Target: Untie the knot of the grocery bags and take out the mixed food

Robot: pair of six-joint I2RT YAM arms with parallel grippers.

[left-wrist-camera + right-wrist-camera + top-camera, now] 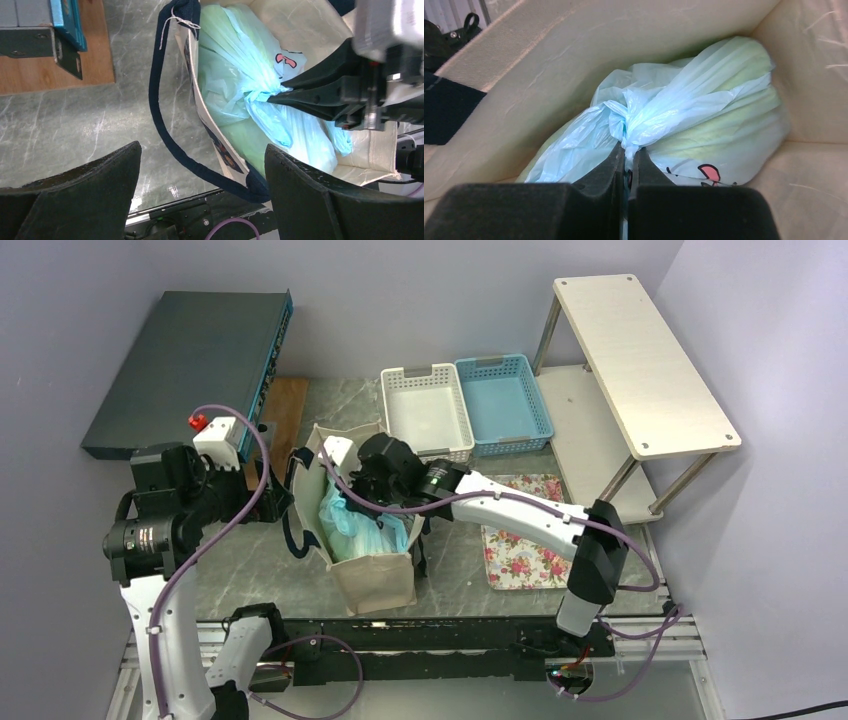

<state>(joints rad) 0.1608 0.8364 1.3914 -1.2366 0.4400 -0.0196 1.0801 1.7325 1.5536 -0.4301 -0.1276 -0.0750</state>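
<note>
The beige canvas tote stands open at the table's middle, its dark strap hanging over the left side. Inside lies the light-blue plastic bag, tied at a bunched knot. Pale-green contents show through the plastic; the other food is hidden. My right gripper reaches into the tote and is shut on the twisted plastic just below the knot; it also shows in the left wrist view. My left gripper is wide open and empty, hovering over the tote's left wall and strap.
A white basket and a blue basket stand behind the tote. A floral mat lies to the right. A white shelf stands at the back right. A dark box and a wooden board are at the back left.
</note>
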